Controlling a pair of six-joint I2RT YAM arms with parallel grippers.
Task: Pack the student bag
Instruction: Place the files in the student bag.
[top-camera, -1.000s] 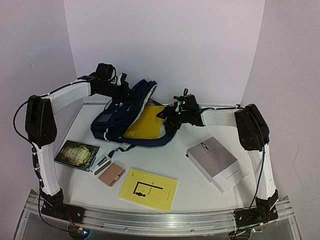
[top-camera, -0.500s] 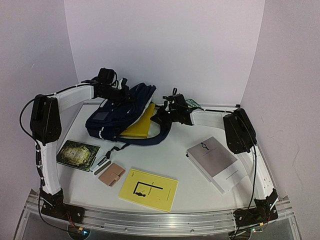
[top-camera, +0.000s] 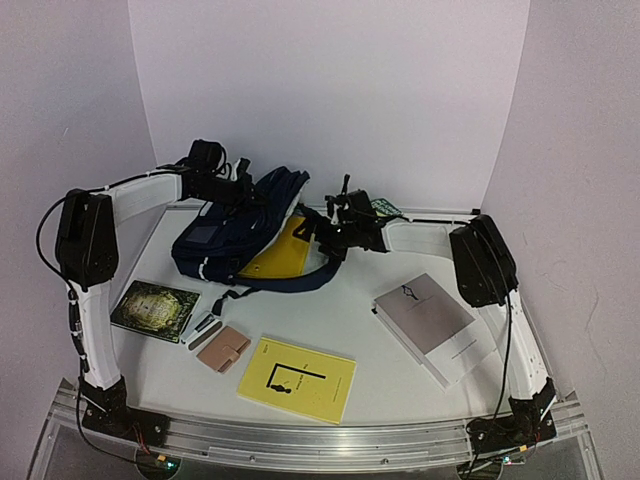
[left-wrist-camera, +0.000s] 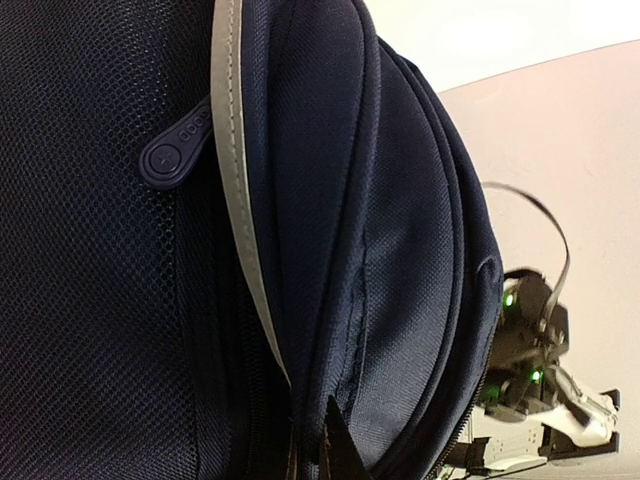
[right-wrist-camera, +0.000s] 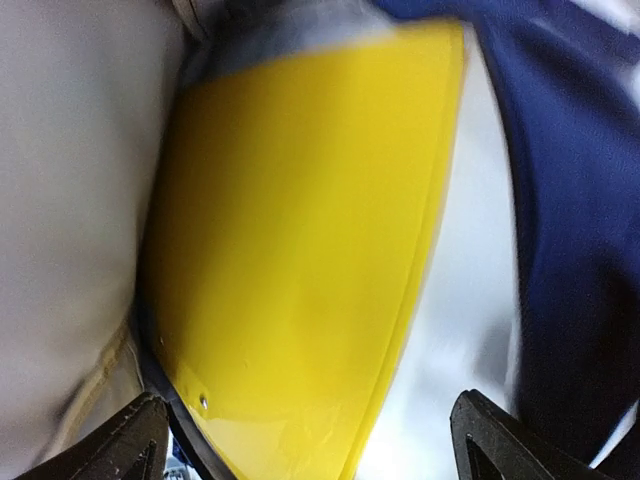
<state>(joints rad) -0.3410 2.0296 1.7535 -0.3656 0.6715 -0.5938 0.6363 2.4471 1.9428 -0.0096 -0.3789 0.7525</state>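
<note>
Here, bag's place: the student bag (top-camera: 225, 235) lies at the far left of the table (top-camera: 350, 300), between the two arms, with its mouth facing right.
Bag and left gripper: the left gripper (top-camera: 238, 188) sits at the bag's raised top edge; in the left wrist view the navy cloth (left-wrist-camera: 400, 250) fills the frame right up against it.
Left gripper's state: pressed together, pinching the bag's fabric at that edge.
Bag and right gripper: the right gripper (top-camera: 308, 225) is at the bag's open side, just beside the yellow folder (top-camera: 275, 252) that sticks out of the mouth.
Right gripper's state: spread wide; in the right wrist view its two fingertips (right-wrist-camera: 150, 430) stand far apart, with the folder (right-wrist-camera: 300, 220) just ahead of them and blue bag cloth (right-wrist-camera: 570, 200) to the right.
Bag's look: dark navy, with pale piping along the seams, a mesh panel, a round rubber zip pull (left-wrist-camera: 175, 155), a greyish patch on the front and a dark strap (top-camera: 300, 280) looped on the table.
Count, task things: one bag, two grippers.
Count, books: three on the table: a green book (top-camera: 155, 305), a yellow book (top-camera: 297, 378) and a grey book (top-camera: 435, 322).
Count, small things: one tan wallet (top-camera: 223, 349) and one narrow grey item (top-camera: 203, 328) just beside it.
Count, folders: one.
</note>
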